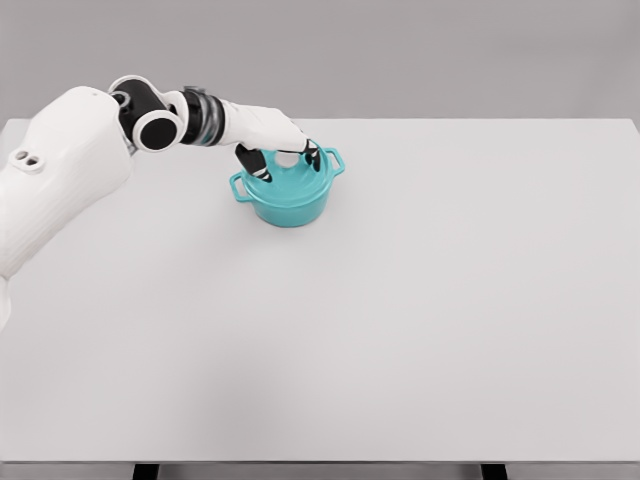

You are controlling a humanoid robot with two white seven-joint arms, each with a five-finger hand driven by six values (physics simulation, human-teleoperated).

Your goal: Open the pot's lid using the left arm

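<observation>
Fingers: the fingertips (262,168) of the left hand (283,148) curl down over the top of the pot, dark tips spread to either side of a pale knob (288,159); whether they truly pinch it cannot be told from this view.

Knob: it sits at the middle of the lid (296,172), partly hidden under the palm.

Lid: teal, lying flat and seated on the pot's rim, so the opening step looks not yet done.

Pot: the teal pot (288,190) stands upright on the white table (420,300), toward the far left-centre, with one side handle facing the arm and one on the far right.

Arm: the left arm (70,180) reaches in from the picture's left, forearm sloping down to the pot.

Right arm: not in view.

Step in hand: securing the knob (judged from the hand's place).

Doing it well: close the fingers evenly round the knob before any pull, lift straight up so the lid clears the rim without dragging the pot, and only then carry it sideways.

Risk: a one-sided grip may tilt the lid or slide the pot across the smooth table.
</observation>
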